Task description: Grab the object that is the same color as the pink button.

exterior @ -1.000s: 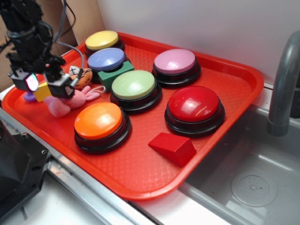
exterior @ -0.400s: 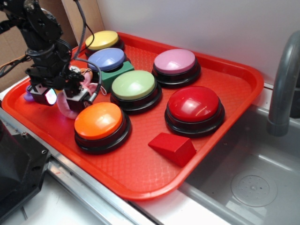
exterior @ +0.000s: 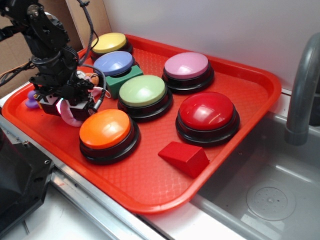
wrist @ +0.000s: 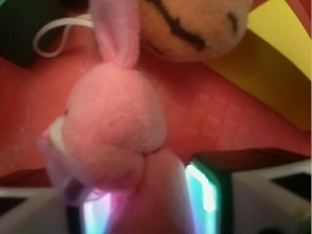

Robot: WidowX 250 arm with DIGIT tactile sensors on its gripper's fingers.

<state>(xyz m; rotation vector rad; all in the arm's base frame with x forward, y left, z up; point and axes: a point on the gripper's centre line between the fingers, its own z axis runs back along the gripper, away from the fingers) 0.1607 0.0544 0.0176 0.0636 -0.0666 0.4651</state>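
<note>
We count six buttons, one pink button [exterior: 186,65], on the tray [exterior: 260,95]. Our pincer [exterior: 67,106] straddles the pink bunny [wrist: 113,131] near the left rim; grip uncertain.

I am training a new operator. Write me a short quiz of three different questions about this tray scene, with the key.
1. True or false: the gripper is over the pink bunny.
2. Which button is nearest the bunny? A) orange button B) red button C) pink button
3. Fill in: the red wedge lies on the ___.

Key: 1 true; 2 A; 3 tray.
</note>
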